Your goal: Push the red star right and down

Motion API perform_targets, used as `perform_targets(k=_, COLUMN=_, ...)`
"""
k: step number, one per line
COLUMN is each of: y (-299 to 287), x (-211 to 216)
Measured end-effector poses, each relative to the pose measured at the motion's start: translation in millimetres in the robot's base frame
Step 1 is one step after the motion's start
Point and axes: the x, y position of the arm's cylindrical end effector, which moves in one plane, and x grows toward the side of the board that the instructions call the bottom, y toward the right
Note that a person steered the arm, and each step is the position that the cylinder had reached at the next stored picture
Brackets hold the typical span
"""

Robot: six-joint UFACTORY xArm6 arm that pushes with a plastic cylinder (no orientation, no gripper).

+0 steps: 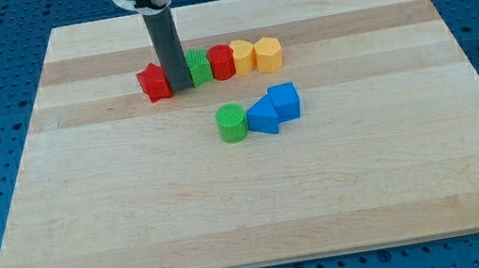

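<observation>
Rod hides part of green block.

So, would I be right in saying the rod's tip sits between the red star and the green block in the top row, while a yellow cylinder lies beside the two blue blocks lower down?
Not quite: the camera view shows a green cylinder, not a yellow one, beside the two blue blocks. The rest holds: my tip sits between the red star and the green block in the top row.

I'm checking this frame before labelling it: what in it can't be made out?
- Green block: the rod hides its left part, so its shape is unclear.
- Red star: its right edge sits behind the rod.
- My tip: contact with either block can't be told.
- The arm above the rod: cut off by the view's top.
</observation>
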Motion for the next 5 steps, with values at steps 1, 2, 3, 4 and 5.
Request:
perform_targets(k=1, y=0.0, x=8.3)
perform_targets(k=2, y=0.0, x=25.2)
perform_targets(k=3, y=-9.9, x=46.0)
perform_targets(k=4, y=-31.7, x=48.1)
perform_targets(k=5, y=-49.4, x=45.1)
